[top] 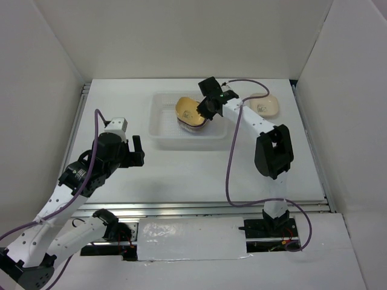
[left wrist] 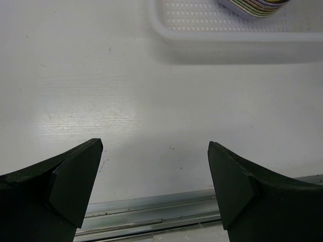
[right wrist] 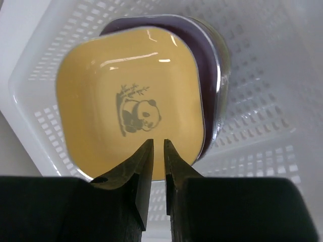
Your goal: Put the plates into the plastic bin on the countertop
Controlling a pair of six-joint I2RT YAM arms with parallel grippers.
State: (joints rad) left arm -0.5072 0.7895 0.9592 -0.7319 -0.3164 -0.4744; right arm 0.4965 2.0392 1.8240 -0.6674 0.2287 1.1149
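One yellow rounded-square plate with a panda print [right wrist: 126, 101] lies tilted atop the stack of pastel plates [top: 192, 125] inside the clear mesh-bottomed plastic bin [top: 158, 132], and a cream plate [top: 264, 106] sits on the white worktop [top: 181, 175] just right of the bin. Right gripper [right wrist: 157, 143] hangs over the yellow plate's near rim, jaws parted by a narrow slit, contact unclear. Left gripper [left wrist: 154, 146] hovers over the worktop near the bin's front wall, jaws spread wide.
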